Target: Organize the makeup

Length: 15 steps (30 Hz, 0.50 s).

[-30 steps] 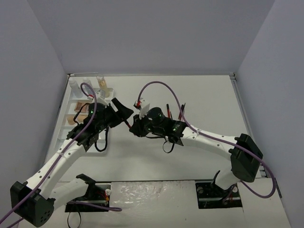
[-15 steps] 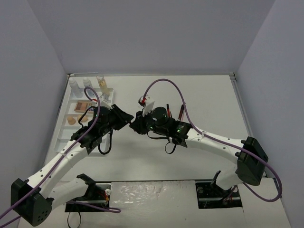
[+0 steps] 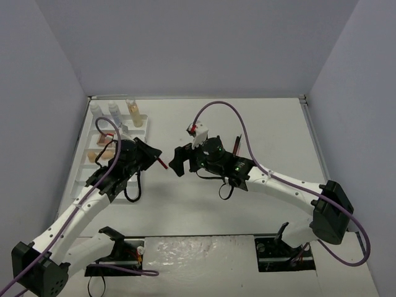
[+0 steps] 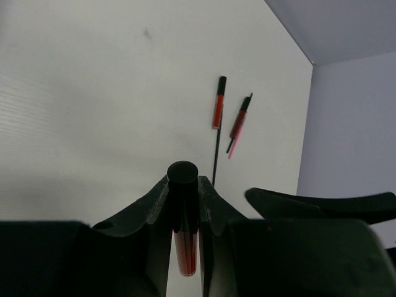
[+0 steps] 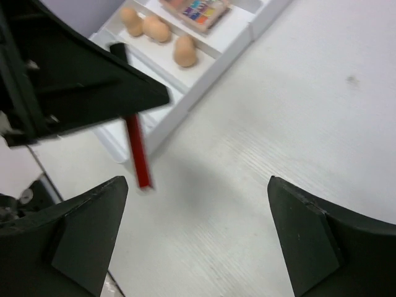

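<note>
1. White counter (image 3: 185, 210), lilac walls.
2. Left tool (image 4: 184, 184) clamps a red lip gloss tube, whose long axis points toward the right tool (image 5: 198, 185). That tool gapes wide and holds nothing.
3. Tray (image 5: 213, 59) sits left of the left tool, nearer that arm, and holds sponges (image 5: 158, 30) and a palette (image 5: 197, 9).
4. Two loose lip gloss tubes and some thin pencils (image 4: 218, 102) lie by the right arm.

You have a white slotted tray (image 3: 143, 126) at ten o'clock on the white table (image 3: 260, 117). Pale lilac walls (image 3: 198, 43) close it in at nine, twelve and three.
</note>
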{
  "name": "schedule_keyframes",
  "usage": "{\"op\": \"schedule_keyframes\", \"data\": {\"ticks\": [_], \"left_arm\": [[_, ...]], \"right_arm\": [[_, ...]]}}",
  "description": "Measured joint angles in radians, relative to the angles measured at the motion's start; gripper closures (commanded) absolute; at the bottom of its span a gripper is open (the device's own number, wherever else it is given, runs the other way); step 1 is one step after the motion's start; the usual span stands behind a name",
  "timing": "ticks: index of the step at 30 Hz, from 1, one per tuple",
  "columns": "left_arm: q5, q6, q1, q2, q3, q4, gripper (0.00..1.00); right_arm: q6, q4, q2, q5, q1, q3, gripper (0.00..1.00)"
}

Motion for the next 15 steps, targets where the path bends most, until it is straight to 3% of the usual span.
{"op": "schedule_keyframes", "data": {"ticks": [2, 8, 12, 15], "left_arm": [[-0.004, -0.002, 0.067, -0.008, -0.002, -0.032, 1.0], [0.013, 0.001, 0.437, 0.017, -0.043, -0.12, 1.0], [0.061, 0.003, 0.646, 0.078, -0.064, -0.14, 1.0], [0.076, 0.004, 0.738, 0.147, -0.07, -0.137, 1.0]], "right_arm": [[-0.01, -0.031, -0.031, 0.009, -0.033, -0.016, 0.0], [-0.039, -0.145, -0.181, 0.035, -0.162, -0.09, 0.0], [-0.06, -0.229, -0.261, 0.082, -0.174, -0.107, 0.0], [-0.066, -0.278, -0.297, 0.122, -0.174, -0.107, 0.0]]}}
